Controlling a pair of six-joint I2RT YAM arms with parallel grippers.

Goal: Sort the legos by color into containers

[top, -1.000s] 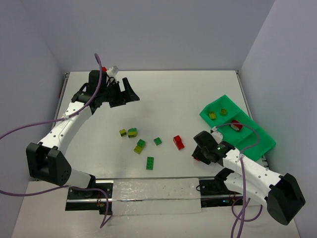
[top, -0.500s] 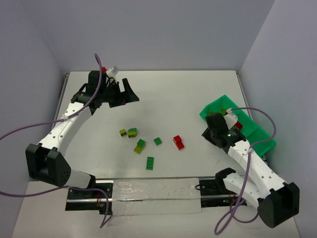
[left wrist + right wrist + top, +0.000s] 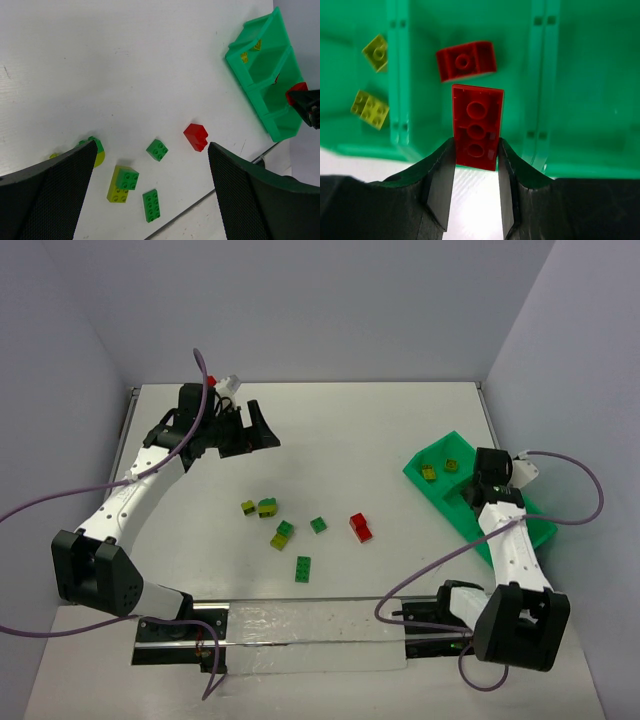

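Over the tray (image 3: 590,75) — right gripper (image 3: 476,146) clamps a red brick (image 3: 477,117).

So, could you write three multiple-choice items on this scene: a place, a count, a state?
1. The red brick in the right gripper is: A over the tray's middle compartment; B outside the tray; C in an end compartment.
2. Yellow bricks in the tray: A one; B two; C four.
3. The left gripper is: A open, empty; B shut on a brick; C out of view.
Answers: 1 A, it hangs above a second red brick there; 2 B, both lie in one end compartment; 3 A, its jaws stand apart, nothing held.
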